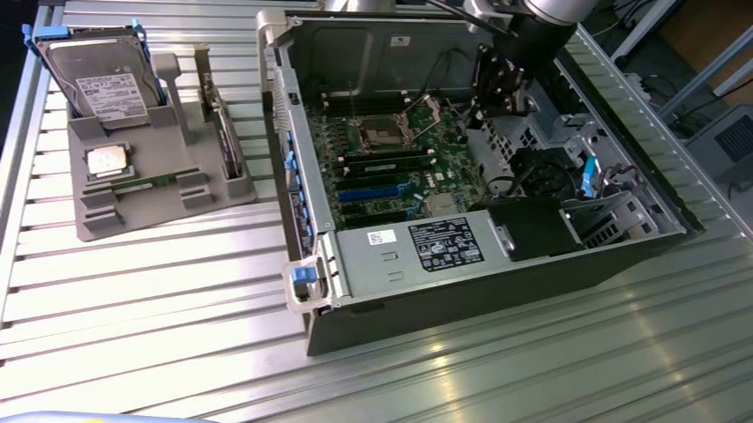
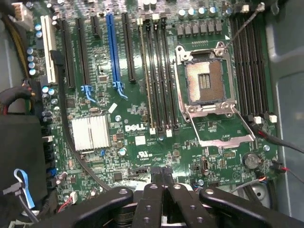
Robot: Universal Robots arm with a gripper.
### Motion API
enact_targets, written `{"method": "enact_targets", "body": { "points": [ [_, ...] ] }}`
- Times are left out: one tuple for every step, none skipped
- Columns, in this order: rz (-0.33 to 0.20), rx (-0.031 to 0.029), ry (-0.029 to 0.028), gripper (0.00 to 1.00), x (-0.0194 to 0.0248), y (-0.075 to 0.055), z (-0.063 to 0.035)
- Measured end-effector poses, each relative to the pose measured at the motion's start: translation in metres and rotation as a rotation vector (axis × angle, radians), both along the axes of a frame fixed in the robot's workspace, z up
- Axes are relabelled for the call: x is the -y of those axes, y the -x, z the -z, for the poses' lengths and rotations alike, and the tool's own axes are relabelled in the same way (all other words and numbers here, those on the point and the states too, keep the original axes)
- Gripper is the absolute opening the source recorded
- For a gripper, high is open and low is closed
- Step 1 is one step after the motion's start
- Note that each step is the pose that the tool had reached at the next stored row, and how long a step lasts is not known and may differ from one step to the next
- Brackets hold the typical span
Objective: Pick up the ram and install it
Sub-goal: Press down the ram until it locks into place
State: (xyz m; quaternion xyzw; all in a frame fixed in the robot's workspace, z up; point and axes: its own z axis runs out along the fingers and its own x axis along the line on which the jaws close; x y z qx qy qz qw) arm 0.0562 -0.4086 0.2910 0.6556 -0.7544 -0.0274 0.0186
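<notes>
Robot arm, wrist segment [image 1: 551,19]: rounded cylindrical housing in grey and black with a silvery metallic band, at the top of the exterior view, right of centre. Below it, a black gripper assembly [image 1: 500,81] of open linkage bars with thin dark cables alongside. Gripper [image 2: 163,183], wrist view: matte black metal, two broad outer link arms, two inner links, each with round silver-grey screw heads; two slim black fingers [image 2: 156,179] pressed together at the tip.
</notes>
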Motion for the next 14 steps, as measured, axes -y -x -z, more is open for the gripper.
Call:
{"method": "enact_targets", "body": {
  "points": [
    [0.030,0.0000,0.0008,0.11,0.0000,0.0000,0.0001],
    [0.051,0.0001,0.0016,0.11,0.0000,0.0000,0.0002],
    [0.088,0.0000,0.0032,0.11,0.0000,0.0000,0.0004],
    [0.121,0.0001,0.0045,0.11,0.0000,0.0000,0.0005],
    [0.161,0.0000,0.0060,0.11,0.0000,0.0000,0.0007],
    [0.188,0.0000,0.0062,0.11,0.0000,0.0000,0.0006],
    [0.221,-0.0001,0.0064,0.11,0.0000,0.0000,0.0007],
    [0.244,-0.0002,0.0066,0.11,0.0000,0.0000,0.0008],
    [0.270,-0.0002,0.0069,0.11,0.0000,0.0000,0.0008],
    [0.289,-0.0003,0.0070,0.11,0.0000,0.0000,0.0008],
    [0.311,-0.0003,0.0070,0.11,0.0000,0.0000,0.0009],
    [0.329,-0.0003,0.0077,0.11,0.0000,0.0000,0.0009],
    [0.344,-0.0002,0.0088,0.11,0.0000,0.0000,0.0009],
    [0.357,0.0000,0.0104,0.11,0.0001,0.0000,0.0010]
  ]
}}
